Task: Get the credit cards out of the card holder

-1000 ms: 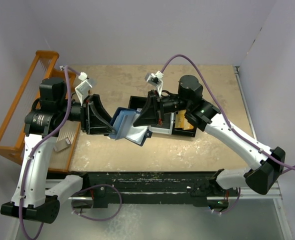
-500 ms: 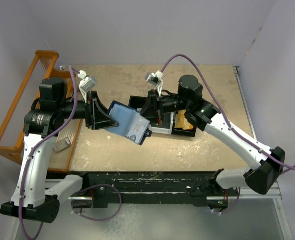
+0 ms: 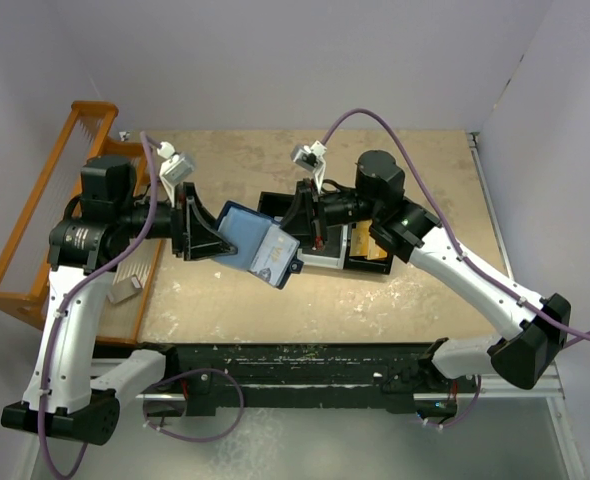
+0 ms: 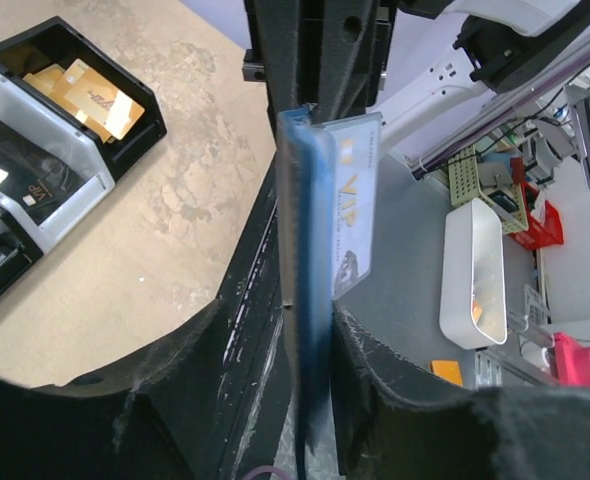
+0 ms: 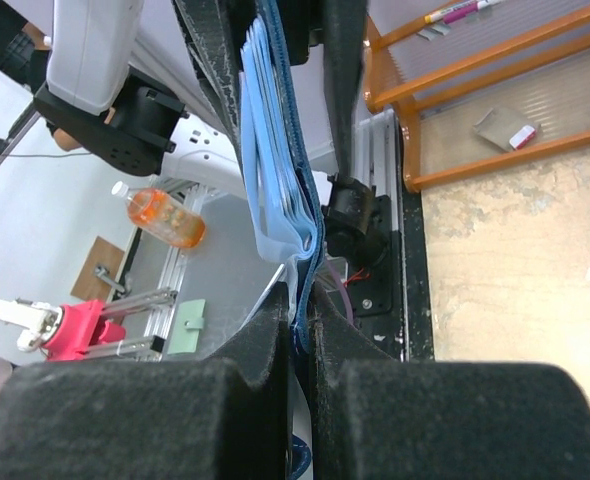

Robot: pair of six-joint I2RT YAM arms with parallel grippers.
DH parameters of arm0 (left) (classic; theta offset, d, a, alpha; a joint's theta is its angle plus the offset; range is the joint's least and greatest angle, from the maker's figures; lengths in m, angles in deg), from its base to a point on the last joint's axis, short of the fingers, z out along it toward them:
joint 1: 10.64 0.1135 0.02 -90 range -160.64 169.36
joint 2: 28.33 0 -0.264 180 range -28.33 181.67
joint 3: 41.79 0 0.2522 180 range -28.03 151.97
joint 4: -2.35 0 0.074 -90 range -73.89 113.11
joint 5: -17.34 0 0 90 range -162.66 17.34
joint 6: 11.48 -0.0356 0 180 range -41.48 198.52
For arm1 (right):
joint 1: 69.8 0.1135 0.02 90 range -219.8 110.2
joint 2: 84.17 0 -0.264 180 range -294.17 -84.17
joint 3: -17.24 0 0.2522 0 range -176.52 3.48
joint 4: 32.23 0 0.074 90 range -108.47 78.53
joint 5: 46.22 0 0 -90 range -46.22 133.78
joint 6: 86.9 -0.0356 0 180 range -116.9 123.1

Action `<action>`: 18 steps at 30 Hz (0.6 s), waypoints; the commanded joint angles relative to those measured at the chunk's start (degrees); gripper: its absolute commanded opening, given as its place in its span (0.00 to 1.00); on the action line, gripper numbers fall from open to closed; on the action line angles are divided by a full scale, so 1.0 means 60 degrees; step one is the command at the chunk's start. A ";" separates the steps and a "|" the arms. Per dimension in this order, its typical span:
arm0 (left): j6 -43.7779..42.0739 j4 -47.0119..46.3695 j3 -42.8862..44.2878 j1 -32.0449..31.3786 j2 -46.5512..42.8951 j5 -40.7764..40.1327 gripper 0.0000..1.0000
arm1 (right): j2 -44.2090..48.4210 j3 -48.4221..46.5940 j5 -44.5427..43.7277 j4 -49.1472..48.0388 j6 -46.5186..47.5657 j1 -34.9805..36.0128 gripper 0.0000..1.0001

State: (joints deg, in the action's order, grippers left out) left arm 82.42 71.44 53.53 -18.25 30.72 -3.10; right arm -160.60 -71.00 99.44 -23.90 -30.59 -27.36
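Observation:
The navy card holder (image 3: 245, 232) hangs above the table between both grippers. My left gripper (image 3: 220, 243) is partly open around its left side. In the left wrist view (image 4: 310, 345) the jaws stand open around it, edge-on (image 4: 305, 250). A pale blue card marked VIP (image 4: 353, 200) lies against its right face; it also shows in the top view (image 3: 273, 258). My right gripper (image 3: 295, 243) is shut on the holder's right edge. In the right wrist view (image 5: 303, 320) the jaws pinch the navy cover (image 5: 297, 130), with the paler blue inner pockets (image 5: 270, 150) fanned to its left.
The black three-compartment tray (image 3: 367, 266) sits on the table under my right arm. The left wrist view shows gold cards (image 4: 85, 90) and a dark card (image 4: 15, 170) in it. An orange wooden rack (image 3: 35, 230) stands along the left table edge.
A second ago the holder hung partly folded between the grippers. My left gripper has since turned and the holder now sits flatter and spread open. Little has moved in the last half second.

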 commanded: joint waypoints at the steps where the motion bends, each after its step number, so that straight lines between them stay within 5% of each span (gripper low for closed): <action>1: 0.0219 -0.0374 0.0308 -0.0005 -0.0088 0.0722 0.39 | 0.0353 -0.0377 -0.0251 0.0139 0.0291 0.0051 0.00; 5: 0.0184 -0.0102 0.0355 -0.0005 0.0168 0.0919 0.07 | 0.0433 -0.0348 0.0013 0.0493 0.0486 0.0039 0.00; 7: 0.0185 -0.0092 0.0453 -0.0005 0.0176 0.0902 0.00 | 0.0580 -0.0319 -0.0187 0.0737 0.0703 0.0028 0.09; 10: 0.0210 -0.0096 0.0631 -0.0006 0.0210 0.1121 0.00 | 0.0815 -0.0208 -0.0310 0.1074 0.0958 -0.0079 0.21; 14: 0.0458 -0.0224 0.0751 0.0010 0.0279 0.1628 0.00 | 0.1330 -0.0009 -0.0671 0.1532 0.1300 -0.0476 0.59; 18: 0.0823 -0.0538 0.0782 0.0025 0.0267 0.1924 0.00 | 0.2075 0.0202 -0.0515 0.1974 0.1762 -0.1195 0.73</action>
State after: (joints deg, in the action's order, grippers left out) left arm 85.00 71.53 55.76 -18.25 32.60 3.91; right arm -153.01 -70.56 96.27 -14.59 -24.01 -30.88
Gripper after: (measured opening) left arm 0.070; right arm 0.688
